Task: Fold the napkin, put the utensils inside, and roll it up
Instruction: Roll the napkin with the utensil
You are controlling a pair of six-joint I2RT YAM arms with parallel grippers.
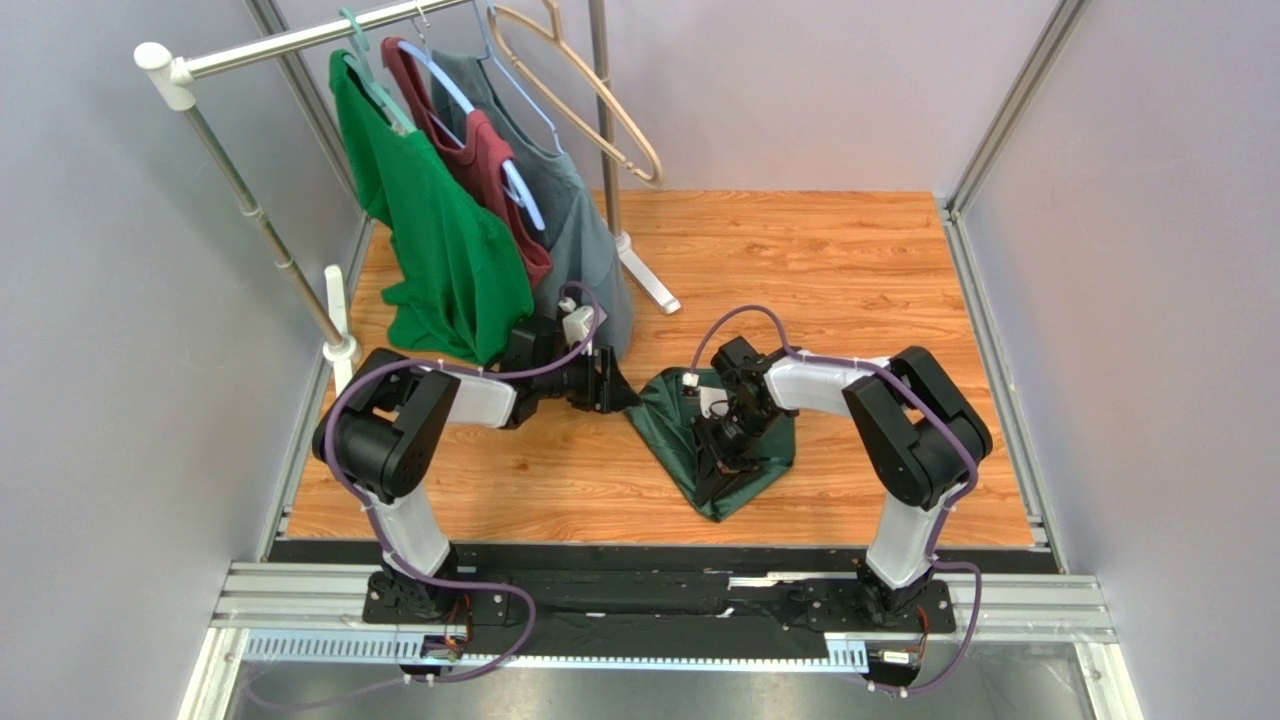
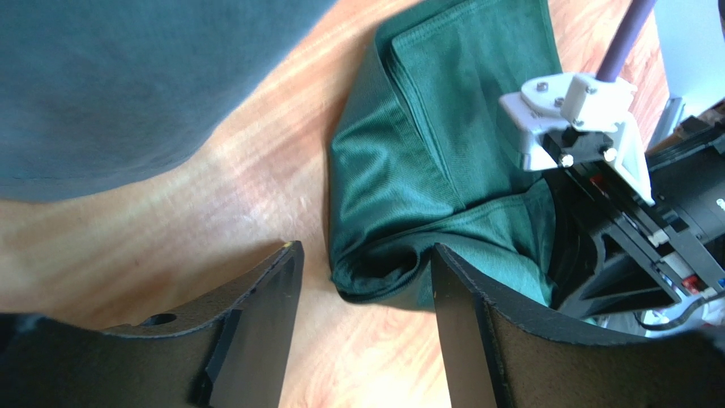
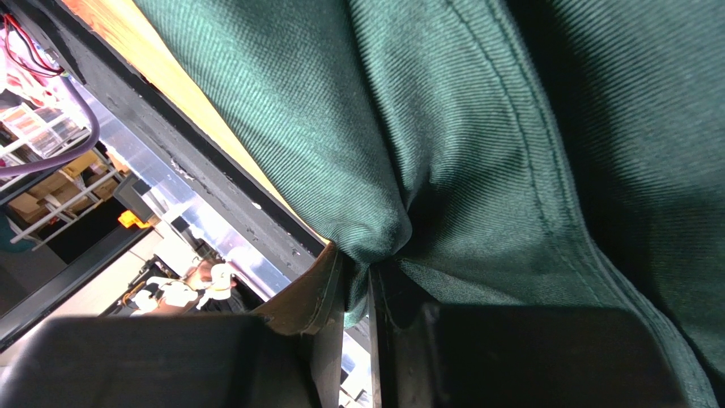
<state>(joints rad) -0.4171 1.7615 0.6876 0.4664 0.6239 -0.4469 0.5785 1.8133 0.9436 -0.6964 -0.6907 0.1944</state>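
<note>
right pincer (image 3: pixel 357 293) clamped on a fold of the napkin (image 3: pixel 476 127); left pincer (image 2: pixel 364 255) jaws apart, holding nothing, over the napkin edge on the table (image 2: pixel 213 195).

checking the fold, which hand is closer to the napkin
Right. The right hand is pinching the napkin; the left hand hangs open at one corner, not closed on it.

The left arm (image 1: pixel 394 435) is reaching forward with its elbow bent, the left gripper (image 2: pixel 364 255) pointing mostly sideways to the right and holding its jaws wide apart. The right arm (image 1: pixel 902 428) is folding inward, wrist pitching down, and the right gripper (image 3: pixel 356 276) is pinching a fold of the napkin (image 3: pixel 476 127) between jaws that are nearly meeting.
</note>
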